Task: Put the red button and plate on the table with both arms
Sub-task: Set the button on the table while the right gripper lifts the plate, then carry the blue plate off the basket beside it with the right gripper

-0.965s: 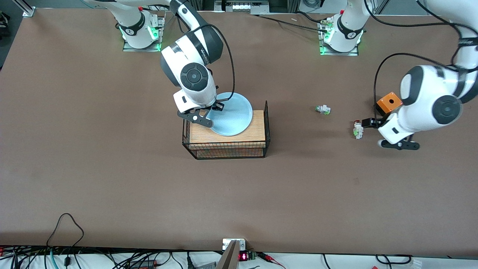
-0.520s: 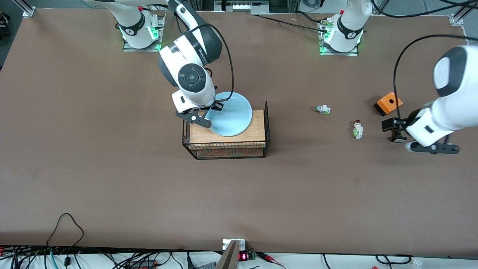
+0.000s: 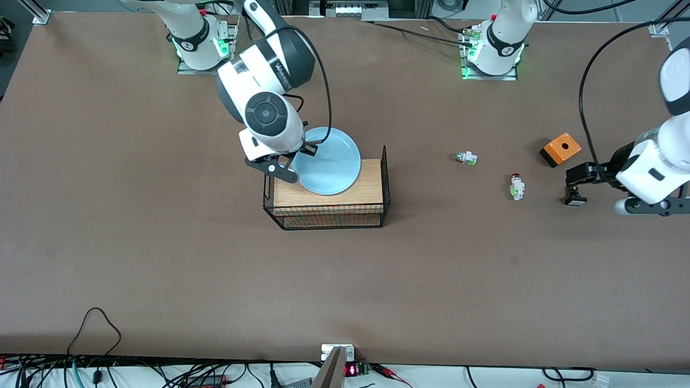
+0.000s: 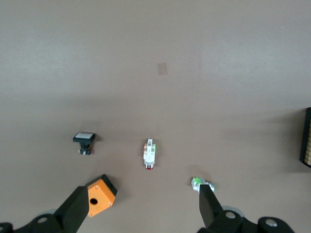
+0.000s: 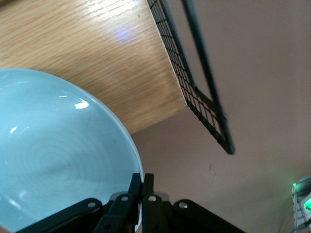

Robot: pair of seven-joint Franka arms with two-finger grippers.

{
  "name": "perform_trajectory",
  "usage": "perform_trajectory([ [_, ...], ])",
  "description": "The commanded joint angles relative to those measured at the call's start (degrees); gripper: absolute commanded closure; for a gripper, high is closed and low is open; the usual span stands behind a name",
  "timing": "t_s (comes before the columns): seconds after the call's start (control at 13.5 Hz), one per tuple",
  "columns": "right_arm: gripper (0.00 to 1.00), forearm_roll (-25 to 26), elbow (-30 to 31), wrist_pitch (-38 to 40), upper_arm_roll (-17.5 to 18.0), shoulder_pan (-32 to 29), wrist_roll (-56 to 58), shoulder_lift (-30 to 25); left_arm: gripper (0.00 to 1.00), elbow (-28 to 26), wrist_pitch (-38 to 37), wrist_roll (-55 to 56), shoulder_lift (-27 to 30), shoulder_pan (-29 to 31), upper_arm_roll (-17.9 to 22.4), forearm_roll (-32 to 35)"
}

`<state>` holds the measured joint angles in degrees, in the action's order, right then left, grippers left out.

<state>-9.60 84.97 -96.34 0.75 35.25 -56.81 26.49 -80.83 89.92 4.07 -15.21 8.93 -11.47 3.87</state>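
Observation:
The light blue plate (image 3: 329, 161) hangs tilted over the wooden-topped wire basket (image 3: 377, 207). My right gripper (image 3: 305, 151) is shut on its rim; the right wrist view shows the plate (image 5: 58, 160) pinched between the closed fingers of that gripper (image 5: 142, 183). The red button (image 3: 517, 187) lies on the brown table (image 3: 161, 242), toward the left arm's end. My left gripper (image 3: 582, 175) is open and empty in the air, over the table beside the black-and-white button. In the left wrist view the red button (image 4: 149, 154) lies free, ahead of the wide-open gripper (image 4: 143, 209).
A green-capped button (image 3: 466, 158) lies farther from the front camera than the red one. An orange box (image 3: 561, 149) and a black-and-white button (image 3: 575, 200) lie under the left hand. The basket's wire wall (image 5: 194, 92) stands up beside the plate.
My left gripper rose away from the red button on the table and drew back toward its own end. My right gripper lifted the plate and moved it slightly toward the right arm's end.

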Motion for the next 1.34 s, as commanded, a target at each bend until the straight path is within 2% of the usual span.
perform_trajectory([
  [0.0, 1.0, -1.3, -1.7, 3.3, 0.3, -0.7, -1.0, -0.7, 0.0, 5.8, -4.5, 0.1, -0.4, 0.7, 0.2, -0.4],
  [0.37, 1.0, -1.5, -2.3, 7.5, 0.2, -0.6, -1.1, -2.8, 0.0, 6.8, -5.5, 0.5, 0.1, 0.7, -0.2, -1.1],
  [0.74, 1.0, -4.6, -4.6, 14.8, -0.1, -0.7, -1.7, -5.2, 0.0, 6.7, -5.3, -0.3, 0.4, 0.1, -0.1, -1.5],
  [1.04, 1.0, -3.8, -4.6, 23.3, -0.1, -2.0, -1.0, -8.6, 0.0, 6.7, -4.8, -0.4, 0.4, 0.0, -0.8, -2.3],
  [1.26, 1.0, -0.7, -4.6, 28.9, -0.1, -5.4, 7.4, -11.4, 0.0, 6.7, -4.8, -0.4, 0.5, 0.1, -0.6, -2.6],
])
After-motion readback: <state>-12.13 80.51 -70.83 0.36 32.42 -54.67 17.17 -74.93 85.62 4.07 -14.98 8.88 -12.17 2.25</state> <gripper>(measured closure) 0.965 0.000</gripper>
